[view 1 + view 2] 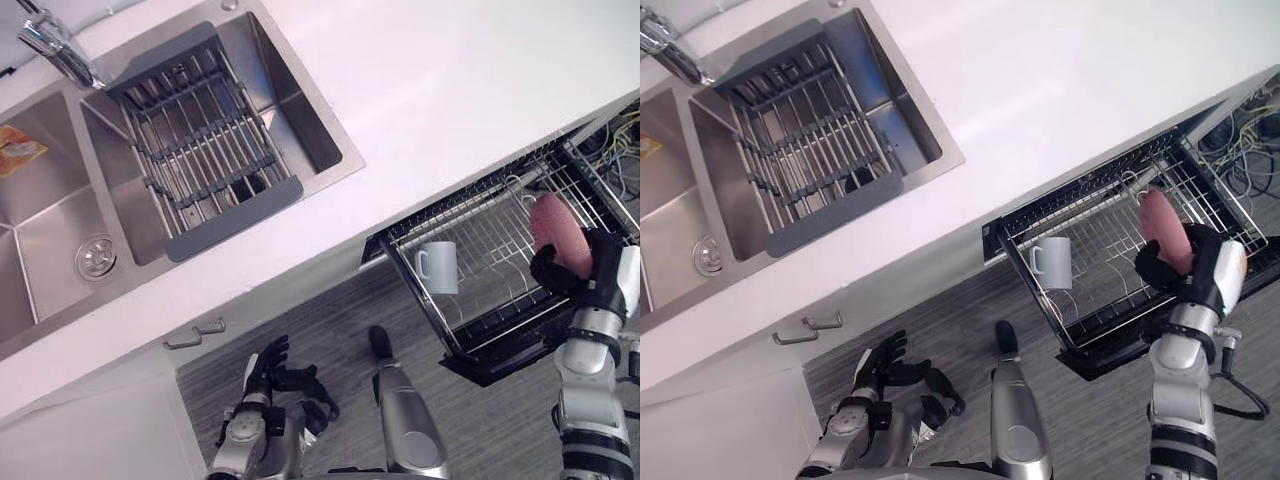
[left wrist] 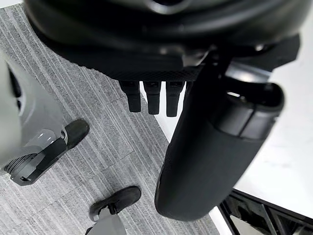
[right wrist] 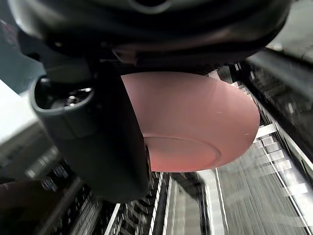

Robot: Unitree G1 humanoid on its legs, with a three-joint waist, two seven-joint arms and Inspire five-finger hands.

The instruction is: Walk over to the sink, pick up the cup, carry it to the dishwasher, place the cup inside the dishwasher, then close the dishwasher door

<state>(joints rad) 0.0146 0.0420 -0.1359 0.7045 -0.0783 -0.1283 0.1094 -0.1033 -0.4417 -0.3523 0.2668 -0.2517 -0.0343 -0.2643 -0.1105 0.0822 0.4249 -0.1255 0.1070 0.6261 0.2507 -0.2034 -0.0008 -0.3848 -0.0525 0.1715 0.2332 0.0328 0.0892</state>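
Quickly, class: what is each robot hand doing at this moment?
Left hand: open, holding nothing.
Right hand: shut on the pink bowl, over the dishwasher rack.

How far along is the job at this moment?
Done: the pink bowl-shaped cup is out of the steel sink and at the dishwasher. In hand: the right hand grips it above the pulled-out wire rack, where a white mug stands. Left: set it down, let go, close the door. The left hand hangs idle, low.
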